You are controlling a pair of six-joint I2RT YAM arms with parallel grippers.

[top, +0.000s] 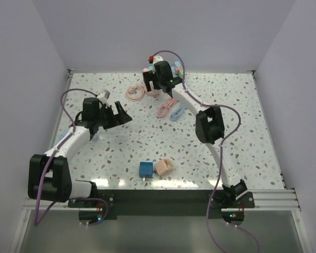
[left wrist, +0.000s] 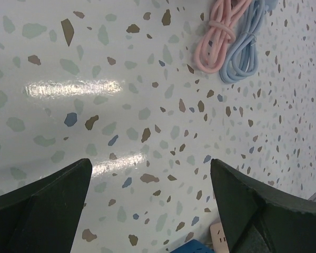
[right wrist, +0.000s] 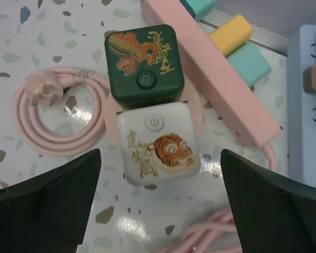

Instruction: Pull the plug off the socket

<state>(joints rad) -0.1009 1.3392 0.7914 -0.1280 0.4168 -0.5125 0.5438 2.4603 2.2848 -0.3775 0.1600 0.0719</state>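
Right hand [right wrist: 159, 168] hangs with fingers spread wide, straddling the white cube plug [right wrist: 159, 139] near the worktop [right wrist: 21, 47] far edge, butted against the green cube [right wrist: 143, 63]. Probably rigid, light, glossy and slippery: grip its 2 free flat sides. Pink power strip [right wrist: 221, 84] crowds the right, cable coil [right wrist: 58, 118] the left. Left hand [left wrist: 150, 168] is also spread, over bare worktop.

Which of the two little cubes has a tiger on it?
The white cube, lower in the right wrist view. The dark green cube just above it has an orange dragon instead.
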